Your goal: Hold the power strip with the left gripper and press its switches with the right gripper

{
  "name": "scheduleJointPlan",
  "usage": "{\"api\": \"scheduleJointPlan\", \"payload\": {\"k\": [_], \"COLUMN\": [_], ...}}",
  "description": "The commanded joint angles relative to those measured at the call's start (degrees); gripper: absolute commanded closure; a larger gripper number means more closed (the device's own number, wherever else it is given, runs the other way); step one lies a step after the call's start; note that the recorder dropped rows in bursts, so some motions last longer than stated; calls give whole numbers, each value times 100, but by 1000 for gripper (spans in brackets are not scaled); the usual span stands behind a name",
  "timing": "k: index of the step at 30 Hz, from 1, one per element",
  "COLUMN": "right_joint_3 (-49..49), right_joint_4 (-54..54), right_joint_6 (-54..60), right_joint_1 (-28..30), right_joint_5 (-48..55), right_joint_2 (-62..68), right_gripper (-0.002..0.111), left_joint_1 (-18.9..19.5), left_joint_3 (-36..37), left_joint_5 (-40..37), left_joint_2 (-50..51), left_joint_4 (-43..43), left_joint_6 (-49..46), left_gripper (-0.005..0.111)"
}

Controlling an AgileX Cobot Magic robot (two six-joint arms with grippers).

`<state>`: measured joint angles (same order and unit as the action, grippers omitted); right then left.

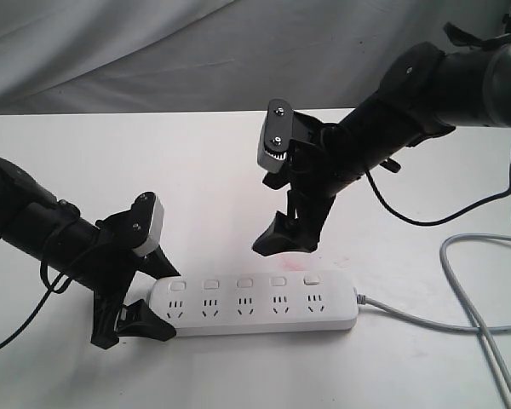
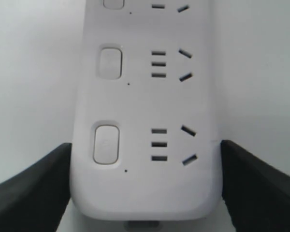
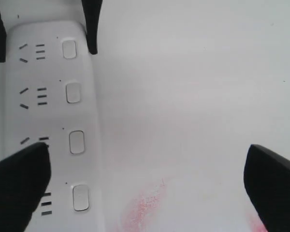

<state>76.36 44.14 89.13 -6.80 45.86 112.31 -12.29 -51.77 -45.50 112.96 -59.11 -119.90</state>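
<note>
The left gripper (image 1: 140, 317) has its fingers closed on the power strip's (image 1: 255, 305) end on the white surface (image 1: 196, 170), seemingly already clamped. The right gripper (image 1: 281, 240) hovers spread above; pressing the switches (image 1: 244, 282) likely calls for closing and descending.

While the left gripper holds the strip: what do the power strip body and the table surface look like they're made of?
The power strip looks like moulded white plastic, smooth and slightly glossy: rounded edges, soft highlights in the left wrist view. The table looks like a matte white sheet, possibly laminate or painted board; it shows no glare and bears a faint reddish smear. Its exact material can't be told.
</note>
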Motion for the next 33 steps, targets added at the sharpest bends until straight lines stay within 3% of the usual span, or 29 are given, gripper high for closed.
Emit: {"api": "scheduleJointPlan", "payload": {"k": [1,13,33], "right_joint_3": [-30,-28,-591], "right_joint_4": [74,-170,14], "right_joint_6": [-38,-91,88], "right_joint_1": [5,5,735], "right_joint_5": [112,100,-28], "right_joint_2": [-76,-76,-76], "right_gripper": [3,3,3], "left_joint_1": [-33,-33,-33], "left_joint_3": [28,28,28], "left_joint_5": [228,228,228], "left_joint_2": [-18,-18,-18], "left_joint_4": [-36,-36,-36], "left_joint_6": [-9,-9,-9], "left_gripper": [107,107,107]}}
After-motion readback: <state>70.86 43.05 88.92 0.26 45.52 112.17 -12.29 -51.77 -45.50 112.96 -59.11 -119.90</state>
